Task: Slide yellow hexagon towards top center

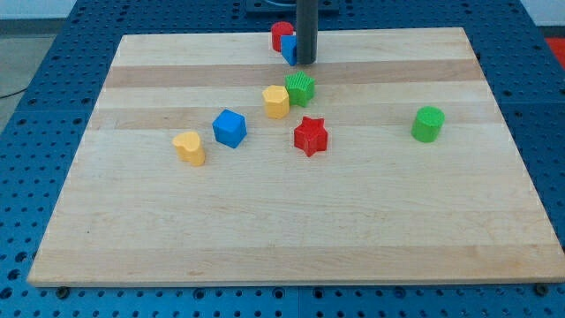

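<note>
My tip (pixel 305 62) rests on the board (pixel 265 230) near its top centre edge. It is a bare rod with nothing to open or close, and it holds nothing. Touching or just beside it on the view's left are a red block (pixel 281 34) and a blue block (pixel 289 50), the blue one partly hidden by the rod.

The yellow hexagon (pixel 276 102) lies below my tip and slightly to the view's left, apart from it. A green block (pixel 300 89) touches its right side, between my tip and the hexagon.

Recommended procedure: route my tip around the view's left of the hexagon, staying clear of the blue cube (pixel 229 128). Place it on the bottom face. Push upward through the hexagon's centre, otherwise the block will likely rotate off line. Expect the green block to be dragged along.
</note>
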You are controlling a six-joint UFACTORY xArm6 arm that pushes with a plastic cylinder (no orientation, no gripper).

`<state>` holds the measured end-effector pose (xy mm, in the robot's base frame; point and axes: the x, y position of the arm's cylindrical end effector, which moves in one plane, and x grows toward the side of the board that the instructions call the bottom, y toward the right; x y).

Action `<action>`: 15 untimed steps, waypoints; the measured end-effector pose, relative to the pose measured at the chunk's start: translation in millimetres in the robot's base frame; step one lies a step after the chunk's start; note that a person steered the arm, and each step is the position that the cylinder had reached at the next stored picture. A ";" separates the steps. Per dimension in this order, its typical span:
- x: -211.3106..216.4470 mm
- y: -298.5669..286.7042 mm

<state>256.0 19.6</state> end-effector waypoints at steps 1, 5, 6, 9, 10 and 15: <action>-0.1 0.0; 29.3 16.0; 37.9 23.1; 122.6 -29.2; 96.5 -70.9; 99.9 -140.3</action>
<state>355.8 -120.7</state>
